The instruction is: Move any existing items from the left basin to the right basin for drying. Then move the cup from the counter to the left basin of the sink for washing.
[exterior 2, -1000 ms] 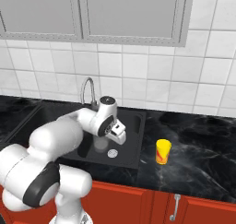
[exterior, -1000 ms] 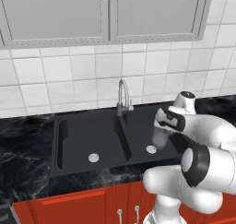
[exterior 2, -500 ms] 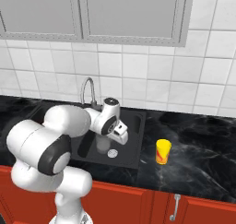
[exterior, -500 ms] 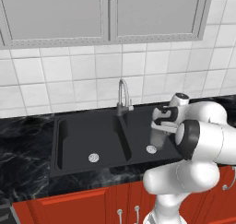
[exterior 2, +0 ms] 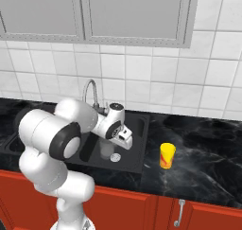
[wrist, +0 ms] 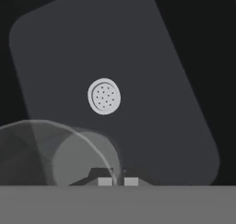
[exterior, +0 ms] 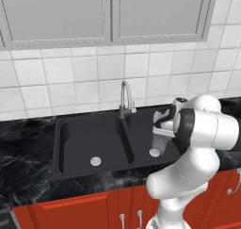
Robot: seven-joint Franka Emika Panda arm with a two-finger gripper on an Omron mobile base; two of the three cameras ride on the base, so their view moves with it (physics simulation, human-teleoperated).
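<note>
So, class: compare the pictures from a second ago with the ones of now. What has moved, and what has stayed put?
The arm has swung: its elbow has come round and up over the sink. The gripper, shut on the rim of the glass tumbler, has stayed over the right basin, near its drain. The yellow cup has not moved on the counter, and the left basin is unchanged.

You've got a matte black double sink [exterior: 75, 129] set into a glossy black marble worktop with thin white veins [exterior 2: 208, 148], plus a shiny curved chrome tap [exterior: 124, 98] and round silver metal drains [wrist: 104, 96]. The clear, colourless glass tumbler [wrist: 50, 154] looks smooth and see-through, while the small bright yellow cup [exterior 2: 166, 155] looks like smooth plastic. Glossy white wall tiles [exterior: 94, 72], shiny red cabinet fronts [exterior 2: 142, 210] below.
</note>
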